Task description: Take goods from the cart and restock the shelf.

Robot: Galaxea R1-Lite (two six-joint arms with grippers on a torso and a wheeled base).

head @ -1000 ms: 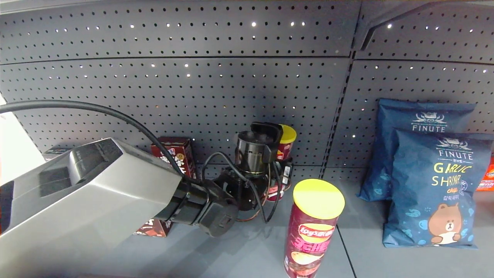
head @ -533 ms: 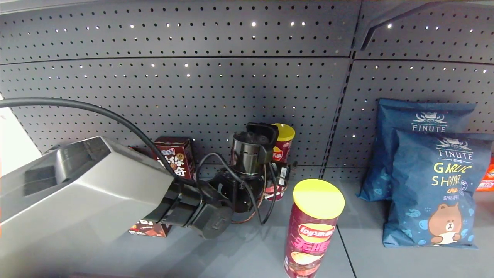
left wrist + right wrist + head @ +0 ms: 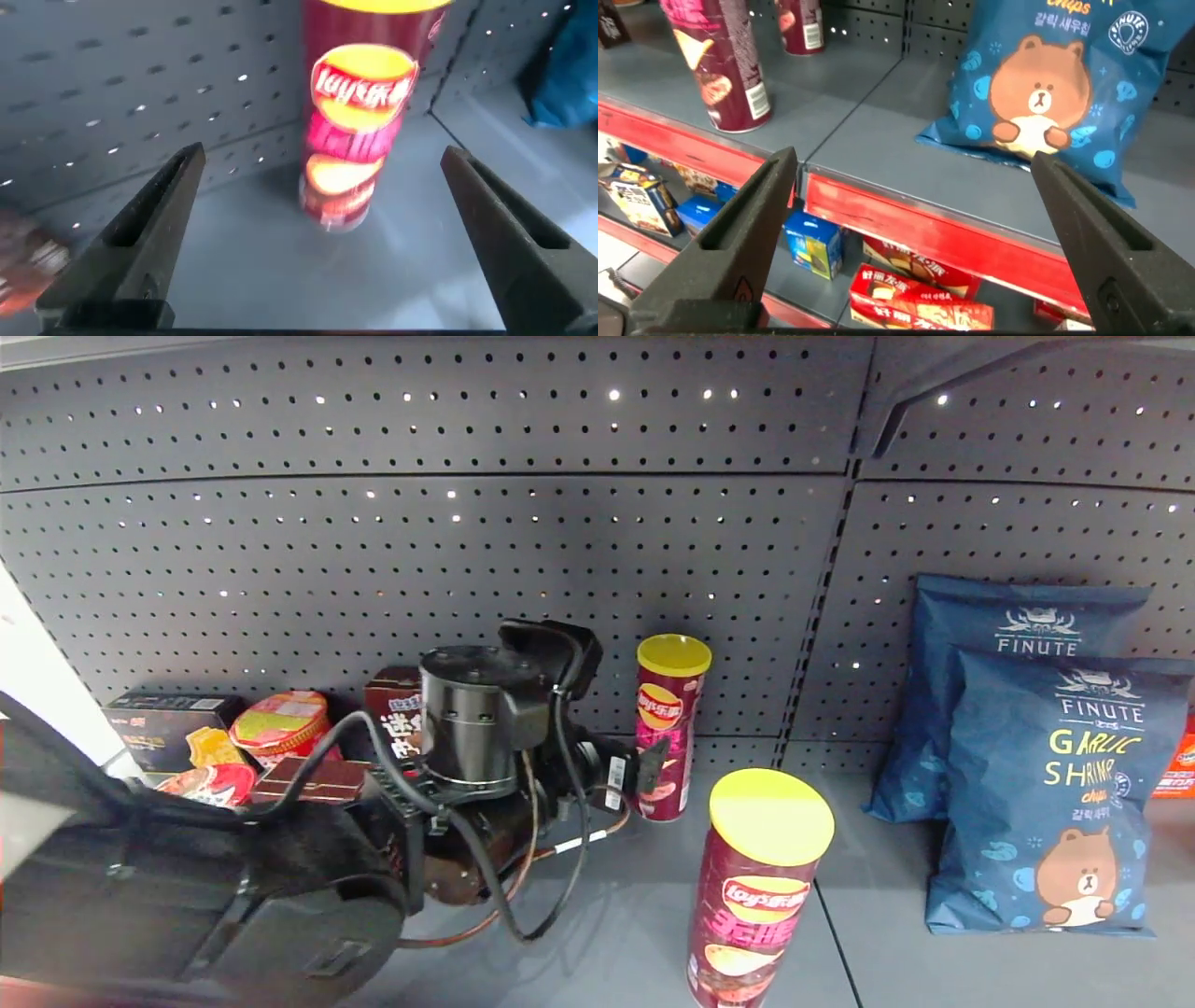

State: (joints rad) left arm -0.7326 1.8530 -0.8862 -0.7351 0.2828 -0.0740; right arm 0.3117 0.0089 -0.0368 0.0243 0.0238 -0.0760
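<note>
Chip can (image 3: 668,728) stands upright on the shelf (image 3: 597,933), just ahead of the left claw (image 3: 322,157), whose fingers are spread. One tip possibly touches it. Any sideways sweep may topple the can.

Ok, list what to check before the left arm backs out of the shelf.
1. Rear chips can upright on the shelf: ok.
2. Left gripper open, jaws wide of the rear chips can on both sides: ok.
3. Front chips can upright, standing apart to the right of the left arm: ok.
4. Gap between the left wrist and the brown box behind it: cannot tell.
5. Right gripper open and empty: ok.
</note>
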